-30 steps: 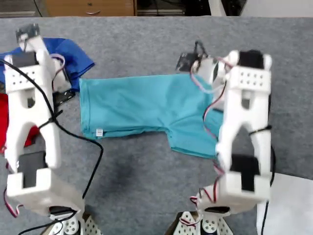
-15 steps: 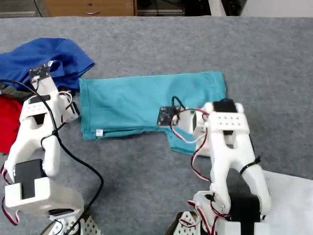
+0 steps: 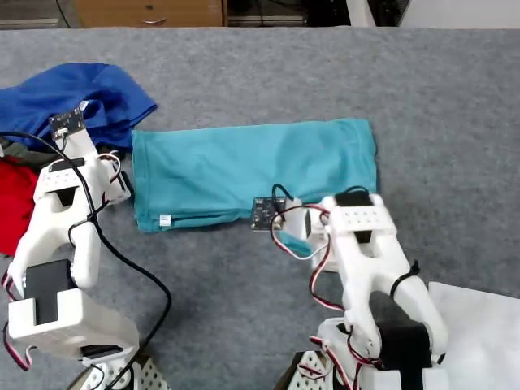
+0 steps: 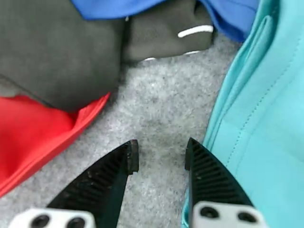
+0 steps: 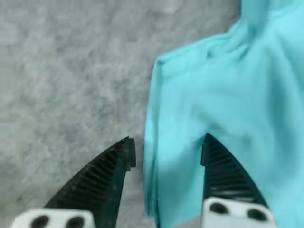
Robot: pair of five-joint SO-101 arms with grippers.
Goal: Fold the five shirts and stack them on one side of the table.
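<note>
A teal shirt (image 3: 244, 166) lies flat across the middle of the grey table, its sleeve (image 3: 297, 244) sticking out toward the front. My right gripper (image 3: 286, 231) hovers over that sleeve. In the right wrist view the right gripper (image 5: 168, 149) is open, with the teal sleeve (image 5: 185, 142) lying between its fingers. My left gripper (image 3: 120, 185) is beside the teal shirt's left edge. The left gripper (image 4: 161, 156) is open over bare table, with the teal shirt (image 4: 256, 118) just beside one finger. A blue shirt (image 3: 81, 93), a red shirt (image 3: 16, 203) and a dark shirt (image 4: 61, 52) lie bunched at the left.
White cloth or paper (image 3: 479, 333) lies at the front right corner. A wooden cabinet (image 3: 146, 12) stands beyond the far table edge. Bare grey table (image 3: 439, 97) stretches to the right of the teal shirt and in front of it.
My right arm has drawn back from the teal shirt's far right part to the sleeve at its near edge. The left arm came down beside the teal shirt's left edge.
</note>
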